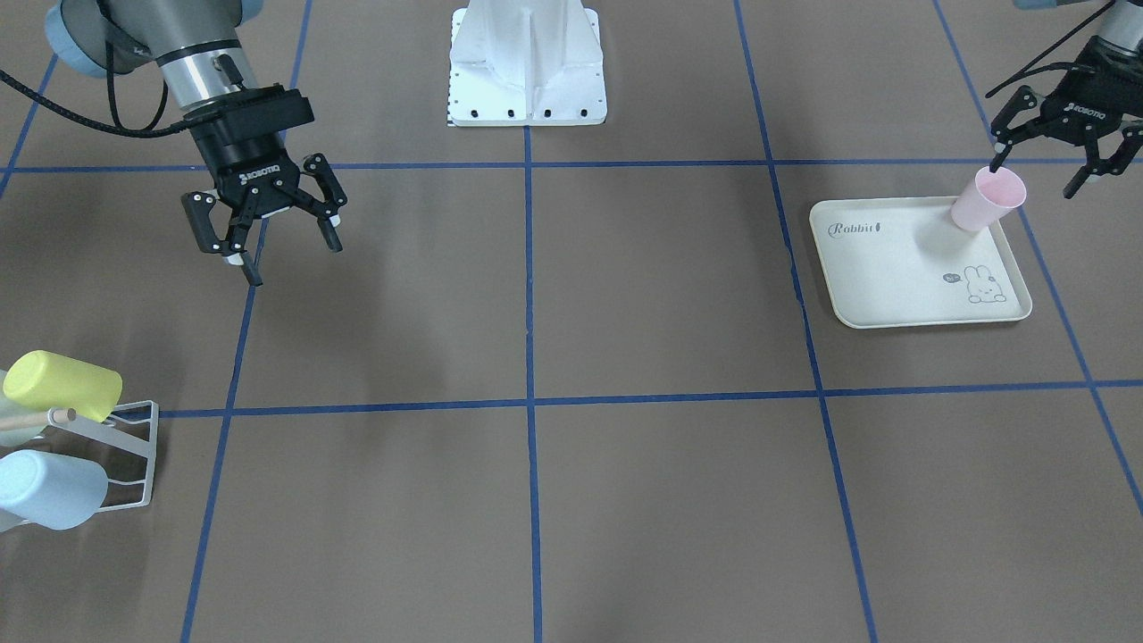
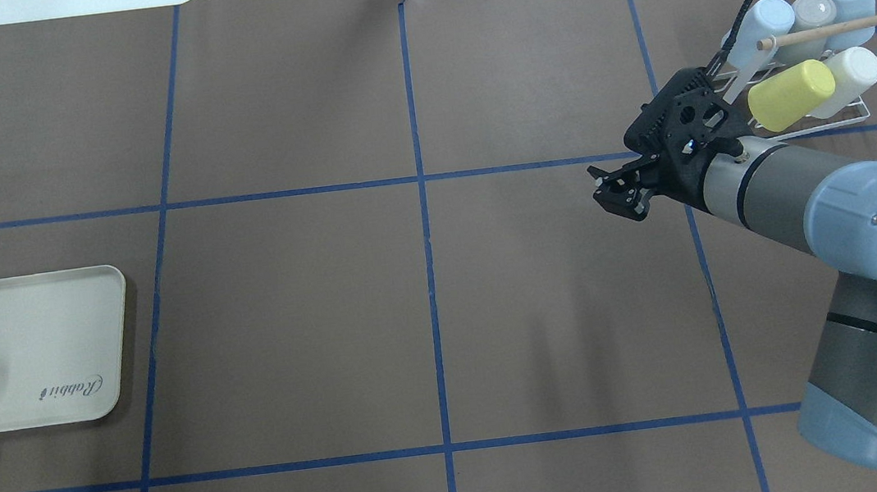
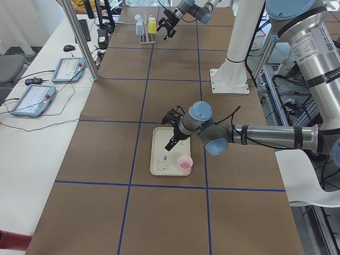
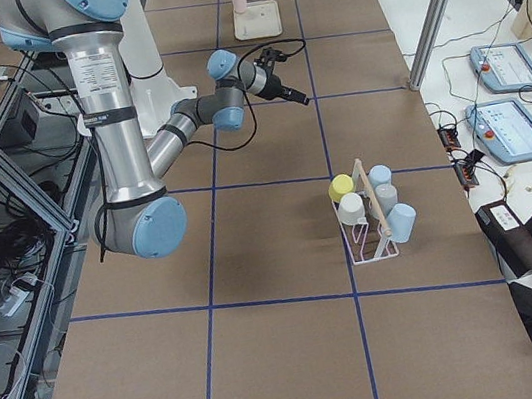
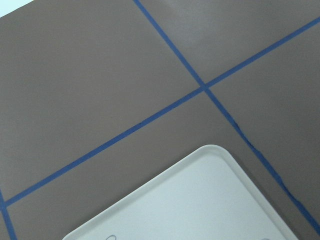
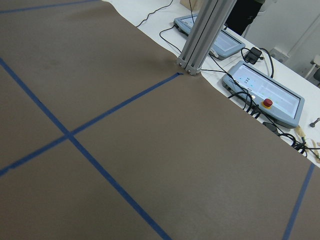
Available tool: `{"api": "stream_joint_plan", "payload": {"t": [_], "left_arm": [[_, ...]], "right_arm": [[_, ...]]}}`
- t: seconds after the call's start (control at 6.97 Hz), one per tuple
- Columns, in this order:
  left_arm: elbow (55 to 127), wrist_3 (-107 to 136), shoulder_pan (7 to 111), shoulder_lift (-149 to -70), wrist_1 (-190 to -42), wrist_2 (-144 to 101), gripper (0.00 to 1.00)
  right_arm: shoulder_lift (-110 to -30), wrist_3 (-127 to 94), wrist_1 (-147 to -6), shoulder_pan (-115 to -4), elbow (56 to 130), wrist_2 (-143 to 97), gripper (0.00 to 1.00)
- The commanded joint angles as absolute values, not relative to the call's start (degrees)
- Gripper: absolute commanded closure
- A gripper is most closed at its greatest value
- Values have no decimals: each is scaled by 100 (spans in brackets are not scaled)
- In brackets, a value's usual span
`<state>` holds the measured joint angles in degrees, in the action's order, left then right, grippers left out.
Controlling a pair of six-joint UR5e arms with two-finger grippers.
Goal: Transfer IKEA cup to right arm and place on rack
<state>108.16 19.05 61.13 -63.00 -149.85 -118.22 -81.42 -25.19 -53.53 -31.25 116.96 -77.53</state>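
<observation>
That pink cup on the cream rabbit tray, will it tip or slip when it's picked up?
The pink plastic cup looks thin-walled and empty, so it is probably light. It is tall and narrows toward its base, standing open end up on the cream tray, so a sideways nudge could tip it. Its smooth tapered wall may slip in the open left tool.

My left claw (image 1: 1034, 179) hangs spread over a corner of the tray (image 1: 893, 268). My right claw (image 1: 290, 259), likewise spread, hovers well away.
</observation>
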Motion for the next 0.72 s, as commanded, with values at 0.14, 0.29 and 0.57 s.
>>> {"api": "stream_joint_plan", "payload": {"t": [0.14, 0.29, 0.57], "left_arm": [[9259, 1898, 6082, -6205, -16756, -11821, 0], [9020, 1942, 6065, -6205, -17048, -11821, 0], [8991, 1995, 6029, -6222, -17086, -11839, 0]], "right_arm": [[-8042, -2909, -5335, -2918, 11672, -7752, 0], [-8042, -2909, -5335, -2892, 11672, -7735, 0], [-8051, -2909, -5335, -2874, 11637, -7726, 0]]}}
